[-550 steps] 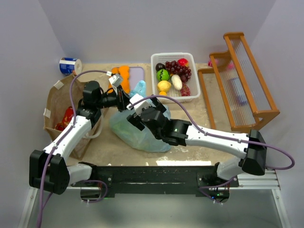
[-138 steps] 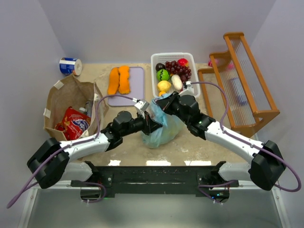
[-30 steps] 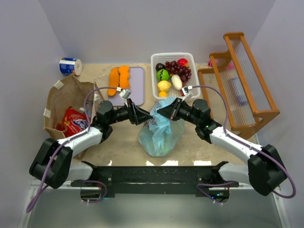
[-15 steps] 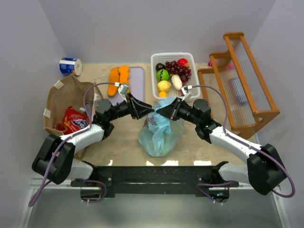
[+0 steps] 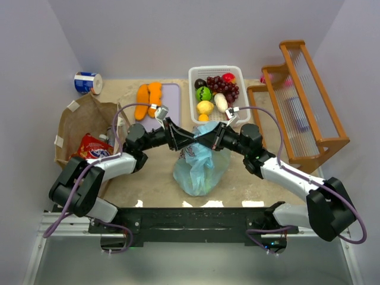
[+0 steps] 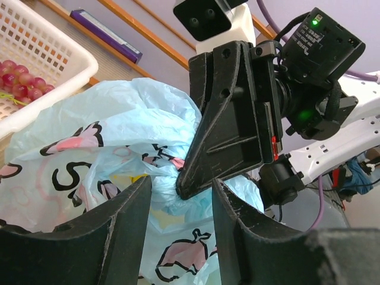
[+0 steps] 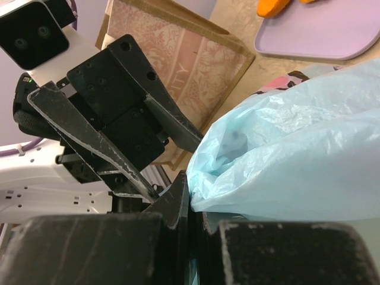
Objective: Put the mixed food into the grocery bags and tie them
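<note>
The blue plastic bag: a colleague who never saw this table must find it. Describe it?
Start at the white slotted basket of toy fruit at the back of the table. Directly in front of it, mid-table, sits the blue plastic bag. Unlike the brown paper bag at left, it is thin, translucent and printed with pink cartoons.

Robot lab bench dressed as a grocery corner

A left arm [image 5: 110,166] and a right arm [image 5: 288,177] are bolted to a black rail [image 5: 196,218] at the edge of a sandy table [image 5: 148,178]. Bare pale walls [image 5: 178,41] box it in. Toy fruit [image 5: 204,94] fills a white basket [image 5: 191,89] beside a wooden rack [image 5: 320,142].
</note>
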You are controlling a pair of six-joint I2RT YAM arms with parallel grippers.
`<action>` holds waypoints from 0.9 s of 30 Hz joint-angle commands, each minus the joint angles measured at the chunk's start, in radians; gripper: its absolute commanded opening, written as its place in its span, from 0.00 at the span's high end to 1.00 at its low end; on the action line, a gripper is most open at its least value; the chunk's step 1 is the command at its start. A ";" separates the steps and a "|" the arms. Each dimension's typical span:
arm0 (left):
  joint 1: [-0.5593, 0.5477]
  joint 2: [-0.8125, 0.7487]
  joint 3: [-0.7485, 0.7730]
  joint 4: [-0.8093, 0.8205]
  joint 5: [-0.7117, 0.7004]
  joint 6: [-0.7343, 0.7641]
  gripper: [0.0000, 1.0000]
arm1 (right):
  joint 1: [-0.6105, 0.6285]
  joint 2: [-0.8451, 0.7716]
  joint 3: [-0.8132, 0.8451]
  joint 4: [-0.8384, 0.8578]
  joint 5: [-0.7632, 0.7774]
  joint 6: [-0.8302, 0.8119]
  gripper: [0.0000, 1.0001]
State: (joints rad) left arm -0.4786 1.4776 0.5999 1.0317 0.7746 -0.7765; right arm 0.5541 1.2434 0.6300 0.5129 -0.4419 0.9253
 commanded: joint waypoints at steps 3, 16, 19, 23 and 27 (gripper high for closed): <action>-0.003 0.001 -0.028 0.071 0.006 0.006 0.49 | -0.006 -0.015 -0.001 0.064 -0.032 0.010 1.00; -0.003 0.055 -0.029 0.145 0.006 -0.036 0.56 | -0.011 -0.029 0.004 0.047 -0.035 0.004 1.00; -0.006 0.076 -0.022 0.160 0.017 -0.046 0.60 | -0.010 -0.030 0.004 0.049 -0.034 0.004 1.00; -0.009 0.099 -0.015 0.191 0.029 -0.063 0.62 | -0.010 -0.032 0.004 0.050 -0.038 0.006 1.00; -0.021 0.116 -0.005 0.212 0.034 -0.072 0.63 | -0.010 -0.025 0.005 0.052 -0.044 0.006 1.00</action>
State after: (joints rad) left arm -0.4847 1.5776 0.5682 1.1599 0.7876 -0.8330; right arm 0.5426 1.2423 0.6300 0.5159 -0.4549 0.9268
